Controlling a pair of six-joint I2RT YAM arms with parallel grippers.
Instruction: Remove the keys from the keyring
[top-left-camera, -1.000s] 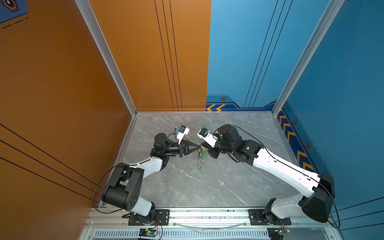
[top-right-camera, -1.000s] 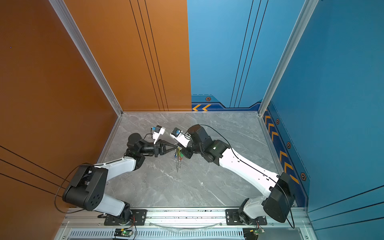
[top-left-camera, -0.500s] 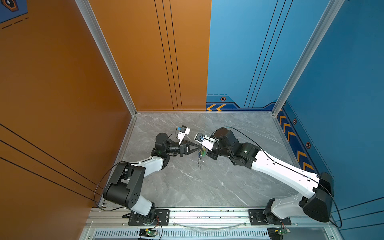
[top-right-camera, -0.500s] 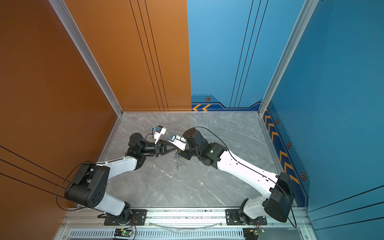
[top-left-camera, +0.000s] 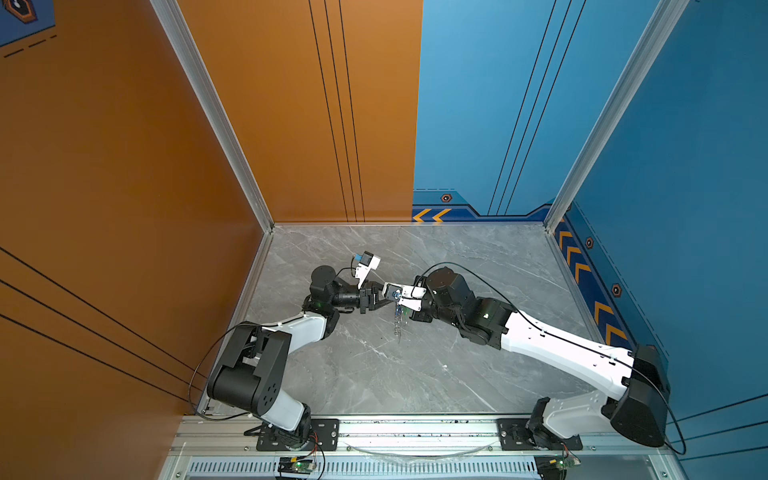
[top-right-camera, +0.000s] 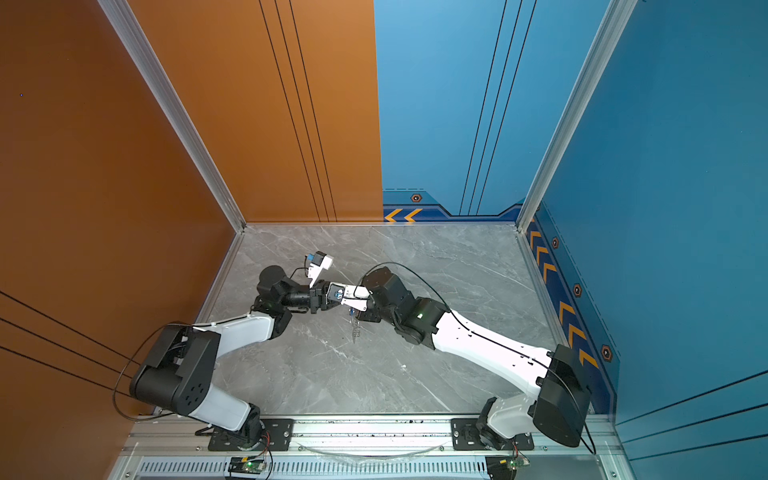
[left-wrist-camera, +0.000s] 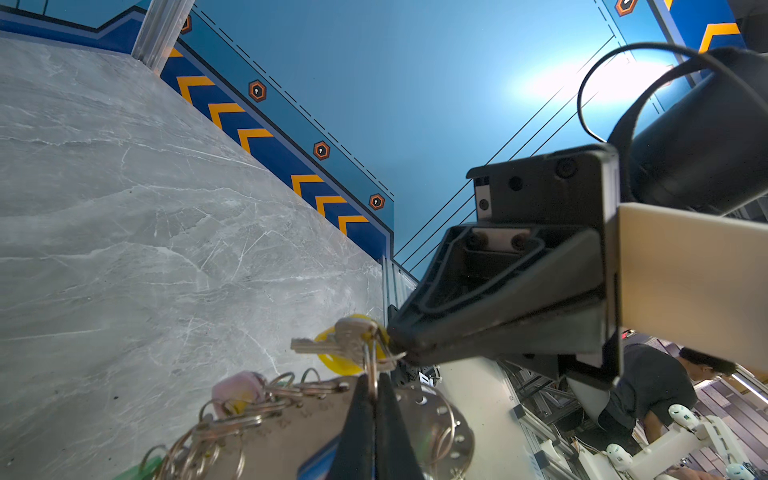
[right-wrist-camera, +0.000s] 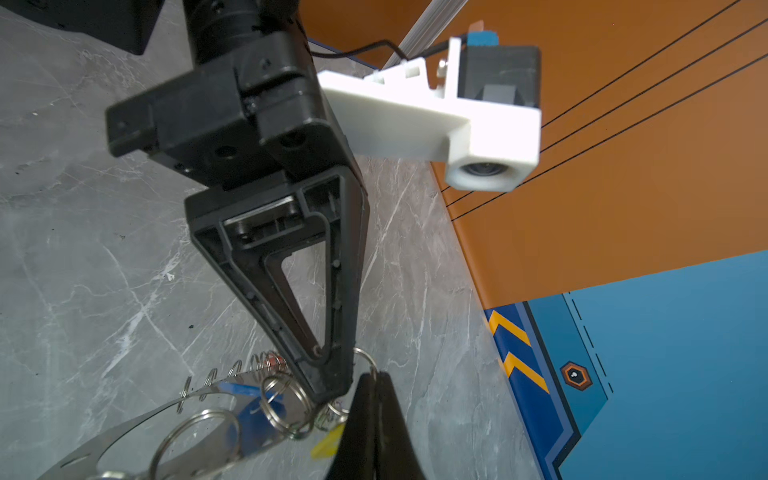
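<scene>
You had the keyring (left-wrist-camera: 282, 440) held up between the two arms, over the left-middle part of the grey marble table (top-left-camera: 374, 374). In both top views the keyring (top-left-camera: 398, 326) (top-right-camera: 355, 328) showed only edge-on, as a thin glinting strip hanging below the spot where the grippers met. I could not tell whether its lower end touched the table.

From the left wrist it was a flat, dull grey metal plate with small holes punched along its rim. Silver split rings crowded and overlapped along that edge. From the right wrist the keyring (right-wrist-camera: 124, 432) looked brighter, almost mirror-like, with a wide open centre.

Only one key (left-wrist-camera: 332, 345) showed plainly. It was silvery, its blade stuck out sideways, and a yellow tag (left-wrist-camera: 336, 366) sat behind its head. A pink tag (left-wrist-camera: 237, 388) lay among the rings, a green tag (left-wrist-camera: 137, 469) peeked in at the frame's edge, and a blue tag (right-wrist-camera: 241, 390) lay against the plate.

Your left gripper (left-wrist-camera: 372, 384) was clamped tight, with a small split ring (left-wrist-camera: 371, 365) pinched between its tips, the one carrying the yellow-tagged key. Your right gripper (right-wrist-camera: 374, 386) was closed as well, and a loop of split ring (right-wrist-camera: 365, 361) poked out from its tips. Seen from the left wrist, the right gripper (left-wrist-camera: 399, 347) pressed in just beside that key's head. I could not tell whether both grippers had the same ring.
</scene>
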